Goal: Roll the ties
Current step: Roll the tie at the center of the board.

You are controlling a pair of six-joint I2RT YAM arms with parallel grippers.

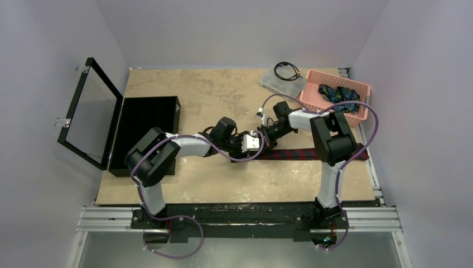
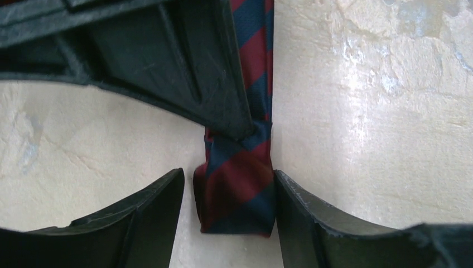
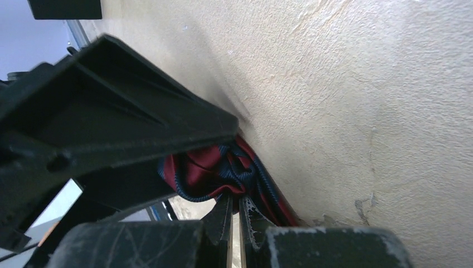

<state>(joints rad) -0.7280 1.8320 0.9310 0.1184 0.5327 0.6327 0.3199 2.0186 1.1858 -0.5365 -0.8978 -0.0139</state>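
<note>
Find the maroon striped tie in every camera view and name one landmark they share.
Top external: maroon striped tie stretched from centre toward the right edge.
Left wrist: its folded end, bottom centre, inside the left end effector.
Right wrist: bunched cloth, lower centre.
Shared landmark: the beige tabletop beneath it.

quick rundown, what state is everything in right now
striped tie, stretched out flat, one end folded over
left end effector, open, straddling the folded end
right end effector, shut, pinching a fold of the tie
black box, open
pink basket, holding bunched blue-green ties
black cable, coiled on the clear case
</note>
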